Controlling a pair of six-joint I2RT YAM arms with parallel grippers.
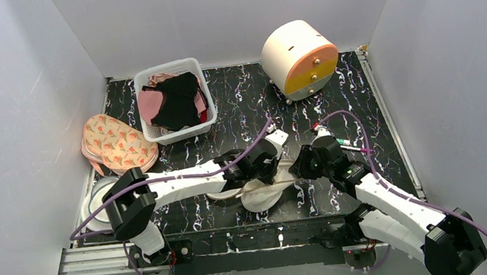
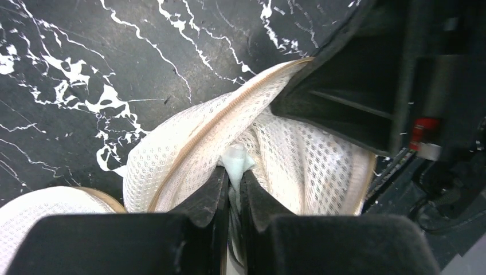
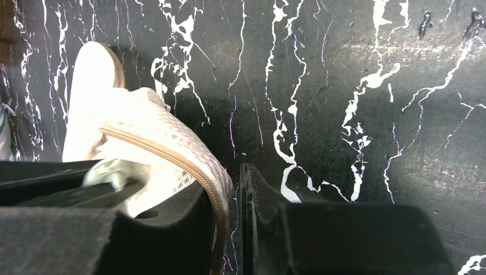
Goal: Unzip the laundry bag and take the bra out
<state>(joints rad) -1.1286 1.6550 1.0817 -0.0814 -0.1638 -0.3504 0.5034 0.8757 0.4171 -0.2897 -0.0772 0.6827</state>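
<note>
The white mesh laundry bag (image 1: pixel 260 195) with a tan zipper lies on the black marble table between the two arms. My left gripper (image 1: pixel 276 169) is shut on a smooth white cloth fold (image 2: pixel 238 161) that sticks out of the bag's mesh (image 2: pixel 189 149). My right gripper (image 1: pixel 296 170) sits at the bag's right end. Its jaws are a little apart, with the bag's zipper edge (image 3: pixel 189 163) lying against the left finger (image 3: pixel 172 223) and a thin gap to the right finger. I cannot make out the bra in the bag.
A white basket (image 1: pixel 154 73) of dark and pink clothes stands at the back. A floral padded piece (image 1: pixel 117 143) and a white dish (image 1: pixel 93 204) lie at the left. A cream and orange drum box (image 1: pixel 300 58) stands back right. A pen (image 1: pixel 348 144) lies near the right arm.
</note>
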